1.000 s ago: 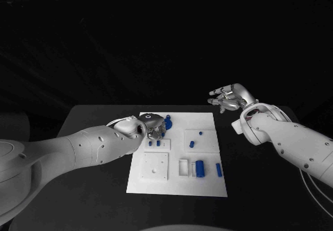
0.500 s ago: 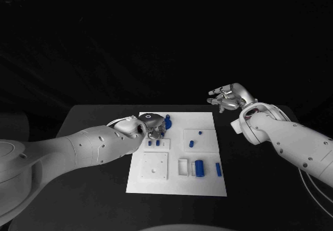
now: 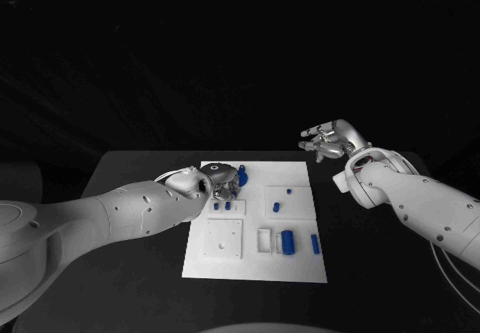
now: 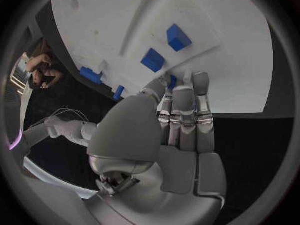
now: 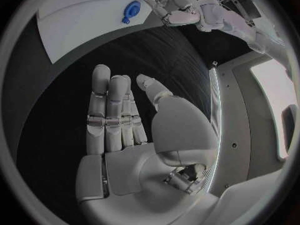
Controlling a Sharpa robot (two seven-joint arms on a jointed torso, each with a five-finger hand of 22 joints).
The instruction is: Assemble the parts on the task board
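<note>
- Left hand (image 3: 222,178) lowered onto the far left corner of the task board (image 3: 300,267), fingers (image 4: 187,102) together and touching a blue part (image 3: 242,177); whether it is gripped cannot be told.
- Right hand (image 3: 330,141) held nearly shut and empty, well off the board, judged parked clear.
- Other blue parts (image 3: 288,242) laid out on the board on the counter (image 3: 130,173).

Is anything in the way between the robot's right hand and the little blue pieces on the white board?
Nothing visible. The right hand hangs nearly shut past the far right corner of the white task board; between it and the small blue parts there is just bare black table. The left hand works at the board's far left.
</note>
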